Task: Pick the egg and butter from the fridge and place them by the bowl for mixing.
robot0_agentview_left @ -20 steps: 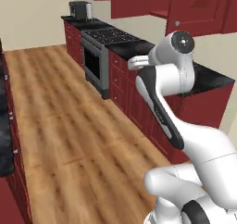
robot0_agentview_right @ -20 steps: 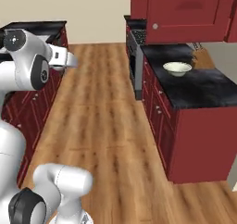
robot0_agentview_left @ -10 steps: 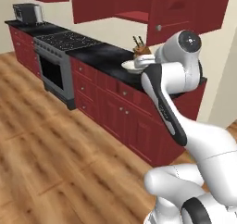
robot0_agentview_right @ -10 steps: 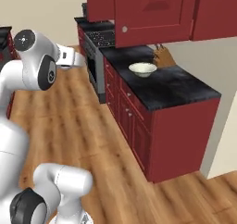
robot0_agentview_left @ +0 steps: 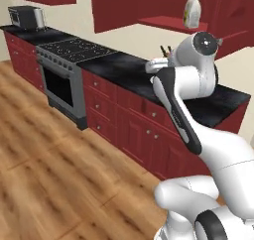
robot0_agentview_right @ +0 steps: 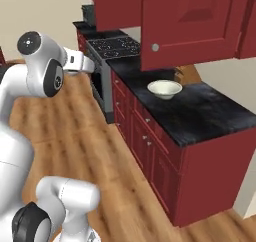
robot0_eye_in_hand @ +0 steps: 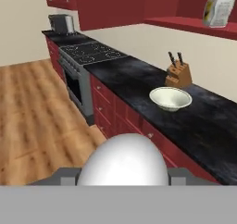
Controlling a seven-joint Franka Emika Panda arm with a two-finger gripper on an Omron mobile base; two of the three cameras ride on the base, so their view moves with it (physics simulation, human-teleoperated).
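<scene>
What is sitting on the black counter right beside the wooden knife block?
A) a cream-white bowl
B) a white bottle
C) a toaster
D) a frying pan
A: in the hand view the cream-white bowl rests on the black counter just in front of the knife block; the toaster stands far off at the counter's other end, past the stove.

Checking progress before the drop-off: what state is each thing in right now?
egg: held in the claw, off the counter
bowl: upright on the black counter, nothing seen inside
knife block: upright behind the bowl, knives in it
upper cabinet door: open
bottle: standing on the red shelf
</scene>
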